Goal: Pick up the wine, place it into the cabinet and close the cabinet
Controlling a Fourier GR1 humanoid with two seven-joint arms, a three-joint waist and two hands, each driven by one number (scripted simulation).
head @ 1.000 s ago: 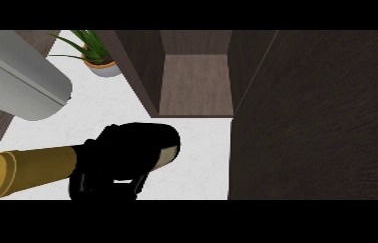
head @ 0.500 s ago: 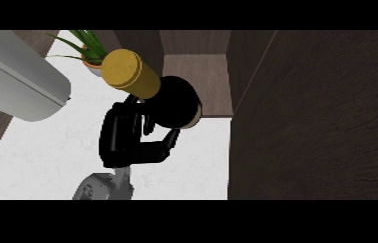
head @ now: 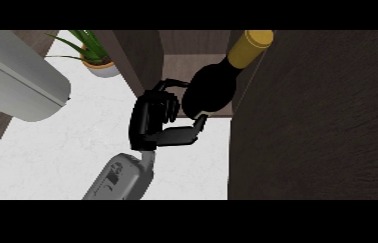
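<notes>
Left hand: black, fingers and thumb curled around the dark body of the wine, at centre. Wine: tilted, gold-capped neck pointing far and right, at the mouth of the open cabinet. Cabinet door: dark, right. Potted plant: far left on white counter.

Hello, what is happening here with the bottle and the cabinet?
One robot hand is curled round the dark body of the wine bottle and holds it tilted at the open cabinet, gold-capped neck pointing inward. The cabinet door stands open at the right. A potted plant stands on the white counter.
</notes>
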